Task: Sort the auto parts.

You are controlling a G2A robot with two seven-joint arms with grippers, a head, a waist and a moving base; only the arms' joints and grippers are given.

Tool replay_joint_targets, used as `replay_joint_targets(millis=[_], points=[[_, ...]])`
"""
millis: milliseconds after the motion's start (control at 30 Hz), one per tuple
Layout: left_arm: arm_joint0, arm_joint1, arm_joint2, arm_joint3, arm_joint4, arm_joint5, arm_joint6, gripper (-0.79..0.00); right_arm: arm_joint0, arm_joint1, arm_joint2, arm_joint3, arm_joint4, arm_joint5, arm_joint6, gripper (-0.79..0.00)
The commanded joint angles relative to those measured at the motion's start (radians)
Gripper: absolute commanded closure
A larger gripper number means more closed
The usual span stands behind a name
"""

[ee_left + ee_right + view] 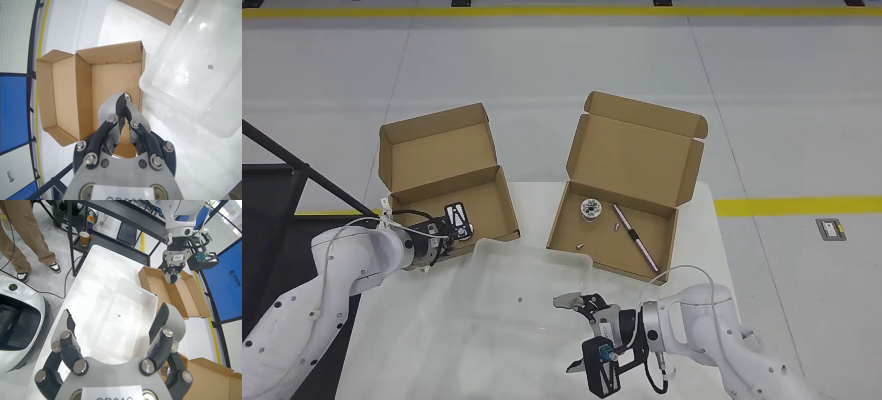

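Nearest the robot, the right claw [116, 311] hangs wide open and empty over the near end of the clear bin [149, 293], well placed, I judge, to drop in for the next pick. One small speck [119, 315] lies on the bin floor; it looks like the only piece left to sort, though it is too small to identify.

Beyond the bin, the left claw [122, 98] is closed down to a narrow pinch, and a small silver part [126, 96] shows beyond its empty tips, on the floor of the left box. The claw is held high over the near end of the left box [113, 75].

Farthest off, the right box [642, 150] stands open with a round part [590, 208], a rod [635, 237] and a screw [580, 244] on its floor. That suggests each box takes its own kind of part.
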Motion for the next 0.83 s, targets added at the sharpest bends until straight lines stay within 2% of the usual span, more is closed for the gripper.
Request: replay_joint_targets(millis=[0, 100, 333, 367, 400, 433, 600, 800], points=[[0.000, 0.000, 0.000, 0.000, 0.000, 0.000, 0.000, 0.000, 0.000, 0.000, 0.000, 0.000, 0.000, 0.000, 0.000, -0.785], [0.018, 0.001, -0.005, -0.010, 0.001, 0.011, 0.009, 0.000, 0.000, 0.000, 0.000, 0.000, 0.000, 0.000, 0.000, -0.785], [0.068, 0.011, -0.084, -0.058, -0.037, -0.010, 0.077, 0.000, 0.000, 0.000, 0.000, 0.000, 0.000, 0.000, 0.000, -0.785], [0.076, 0.011, -0.095, -0.066, -0.051, -0.011, 0.091, -0.277, 0.000, 0.000, 0.000, 0.000, 0.000, 0.000, 0.000, -0.785], [0.083, 0.012, -0.106, -0.075, -0.066, -0.010, 0.106, -0.671, 0.000, 0.000, 0.000, 0.000, 0.000, 0.000, 0.000, -0.785], [0.091, 0.012, -0.119, -0.085, -0.076, -0.002, 0.117, -0.785, 0.000, 0.000, 0.000, 0.000, 0.000, 0.000, 0.000, -0.785], [0.162, 0.020, -0.199, -0.164, -0.123, 0.064, 0.178, -0.785, 0.000, 0.000, 0.000, 0.000, 0.000, 0.000, 0.000, -0.785], [0.304, 0.031, -0.323, -0.266, -0.165, 0.163, 0.314, -0.785, 0.000, 0.000, 0.000, 0.000, 0.000, 0.000, 0.000, -0.785]])
